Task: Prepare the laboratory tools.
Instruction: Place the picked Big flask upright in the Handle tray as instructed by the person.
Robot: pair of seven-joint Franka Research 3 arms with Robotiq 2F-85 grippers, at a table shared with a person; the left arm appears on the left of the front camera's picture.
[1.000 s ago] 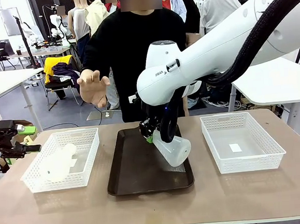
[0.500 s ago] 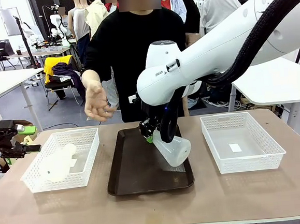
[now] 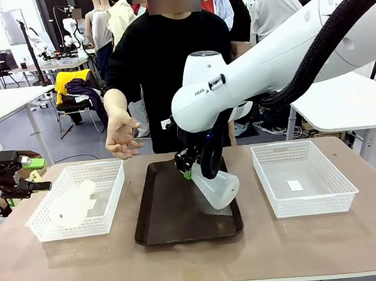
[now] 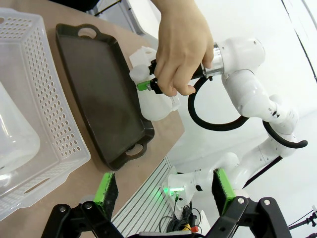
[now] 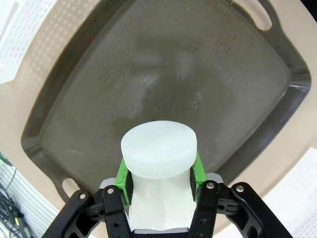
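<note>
change: person's hand (image 3: 122,136) had sunk a little and turned since a second before, fingers now drooping; both arms stayed put.
right gripper (image 5: 158,173): pads pinched a flask (image 3: 216,189) by its neck.
flask: hung tilted, base low over the tray's (image 3: 175,227) right side.
left gripper (image 4: 164,191): fingers spread wide, holding nothing, off the table's left edge.
other flask (image 3: 72,205): lay in the left basket (image 3: 45,234).

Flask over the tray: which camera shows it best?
Front view: nearly the whole flask shows, tilted over the tray. The right wrist view shows its round end up close; in the left wrist view a hand hides part.
</note>
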